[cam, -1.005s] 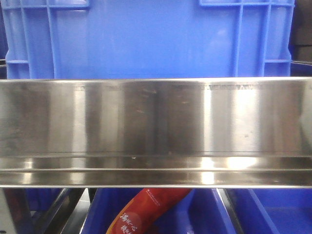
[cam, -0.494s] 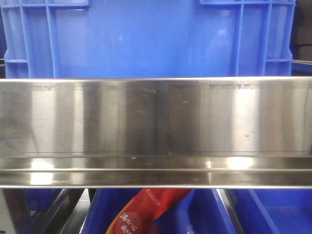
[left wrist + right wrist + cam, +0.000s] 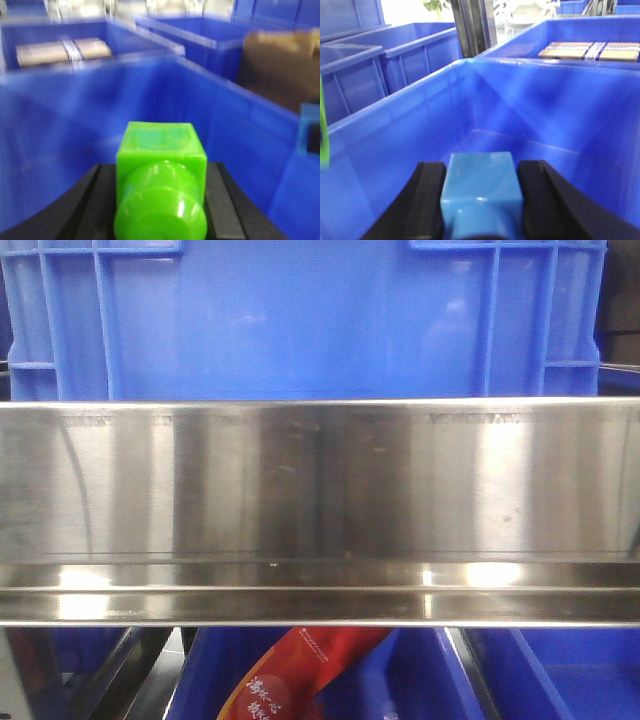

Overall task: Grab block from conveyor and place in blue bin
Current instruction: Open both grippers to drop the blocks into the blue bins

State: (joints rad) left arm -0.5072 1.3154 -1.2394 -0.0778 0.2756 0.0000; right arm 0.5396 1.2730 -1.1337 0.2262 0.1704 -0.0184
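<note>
In the left wrist view my left gripper (image 3: 161,172) is shut on a bright green block (image 3: 161,165) with a round knob, held over the inside of a blue bin (image 3: 75,115). In the right wrist view my right gripper (image 3: 481,180) is shut on a light blue block (image 3: 481,190), held above the open blue bin (image 3: 530,110). A sliver of the green block (image 3: 323,127) shows at the left edge of the right wrist view. The conveyor is out of view.
The front view shows a steel rail (image 3: 320,510) across a blue crate wall (image 3: 300,320), with a red packet (image 3: 300,670) below. Neighbouring blue bins hold cardboard boxes (image 3: 62,50) (image 3: 592,51). A brown box (image 3: 280,65) stands at right. A steel post (image 3: 477,25) rises behind.
Only the reflections on the steel rail have shifted slightly; nothing else differs in the front view.
</note>
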